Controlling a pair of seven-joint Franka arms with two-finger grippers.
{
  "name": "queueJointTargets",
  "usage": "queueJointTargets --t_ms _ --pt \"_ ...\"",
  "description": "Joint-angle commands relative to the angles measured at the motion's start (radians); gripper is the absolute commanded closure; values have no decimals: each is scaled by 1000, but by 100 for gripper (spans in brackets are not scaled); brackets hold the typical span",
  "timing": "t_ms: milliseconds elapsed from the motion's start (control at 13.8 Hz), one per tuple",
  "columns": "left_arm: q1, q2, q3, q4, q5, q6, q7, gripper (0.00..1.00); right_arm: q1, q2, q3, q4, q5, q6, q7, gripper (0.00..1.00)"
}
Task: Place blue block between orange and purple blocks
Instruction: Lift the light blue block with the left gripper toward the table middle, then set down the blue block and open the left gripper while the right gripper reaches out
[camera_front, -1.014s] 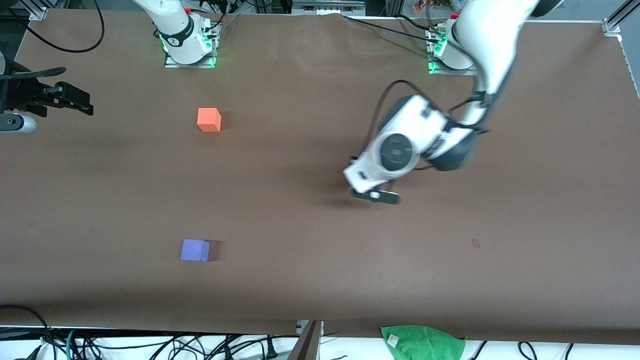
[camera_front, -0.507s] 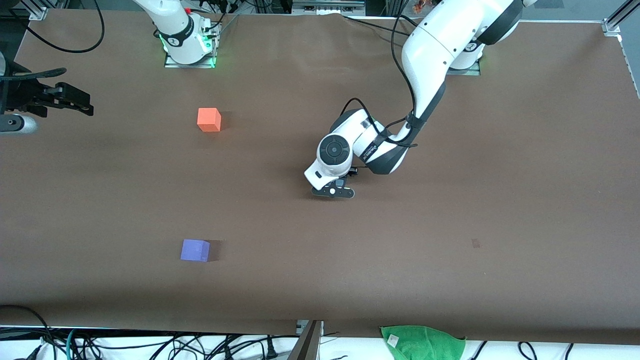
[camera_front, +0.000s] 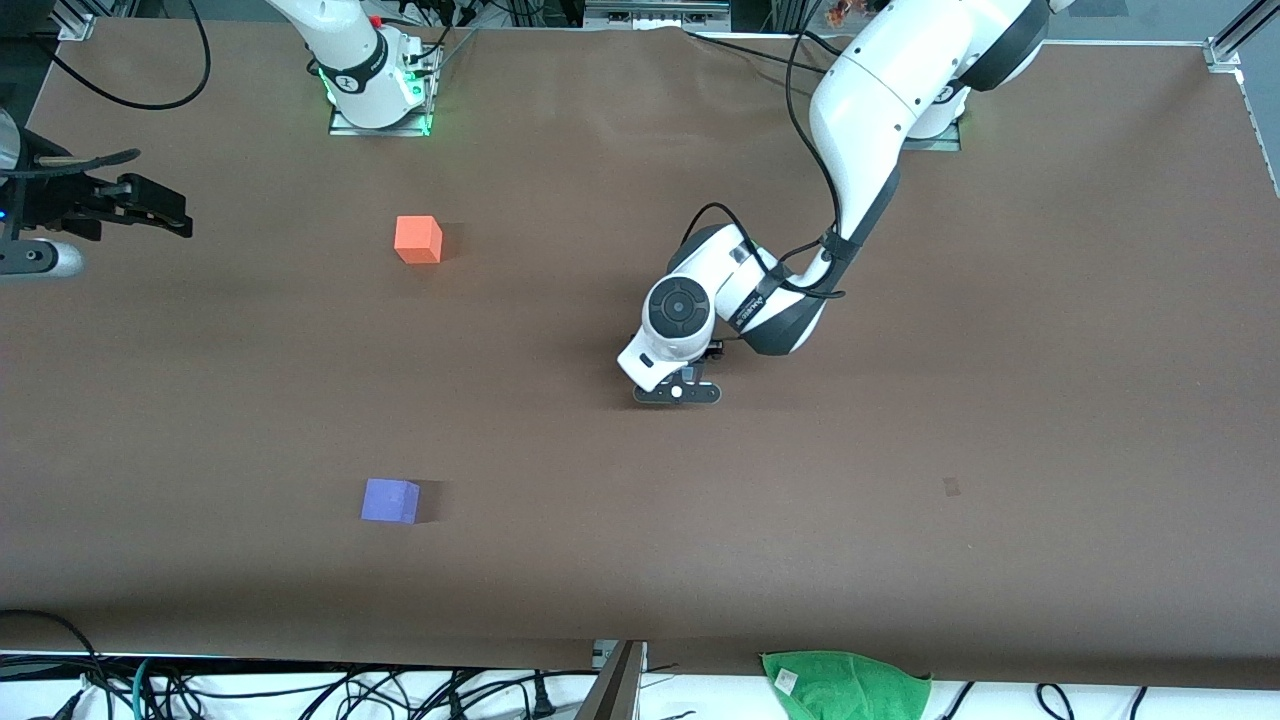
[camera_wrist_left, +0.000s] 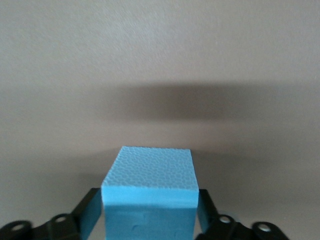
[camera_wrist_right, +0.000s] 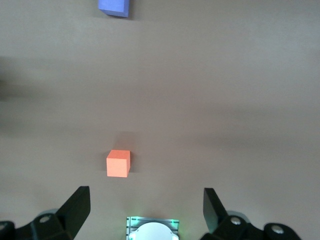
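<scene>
My left gripper (camera_front: 677, 392) hangs low over the middle of the table, opening around the sky-blue block (camera_wrist_left: 150, 175). The left wrist view shows the block loose between both fingers of that gripper (camera_wrist_left: 149, 202); the front view hides it under the hand. The orange block (camera_front: 418, 240) sits nearer the right arm's base. The purple block (camera_front: 390, 500) sits nearer the front camera, roughly in line with it. Both show in the right wrist view, the orange block (camera_wrist_right: 118, 163) and the purple block (camera_wrist_right: 114, 6). My right gripper (camera_front: 170, 210) waits open and empty at the right arm's end of the table, also in its wrist view (camera_wrist_right: 147, 200).
The brown table (camera_front: 900, 450) is bare around the blocks. A green cloth (camera_front: 845, 685) lies past the table's near edge, among cables. The right arm's base (camera_front: 375, 85) stands close to the orange block.
My left gripper swung with the blue block from the left arm's side toward the table's middle, then settled slightly back. The right gripper barely shifted. The orange and purple blocks stayed put.
</scene>
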Motion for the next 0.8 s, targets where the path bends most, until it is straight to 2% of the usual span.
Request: queueJointTargets --t_ms 0,435,580,725 --pt "23 -54 -4 15 15 -76 -16 0 -9 12 -1 -5 36 17 -15 0" --pt "169 -349 -7 27 18 -416 -13 0 0 62 0 -8 30 34 -17 0" --pt "261 -421 2 30 27 -490 -9 0 17 82 6 -7 33 34 -17 0" --pt "391 -469 3 31 27 -495 5 0 81 88 6 -7 30 53 0 0"
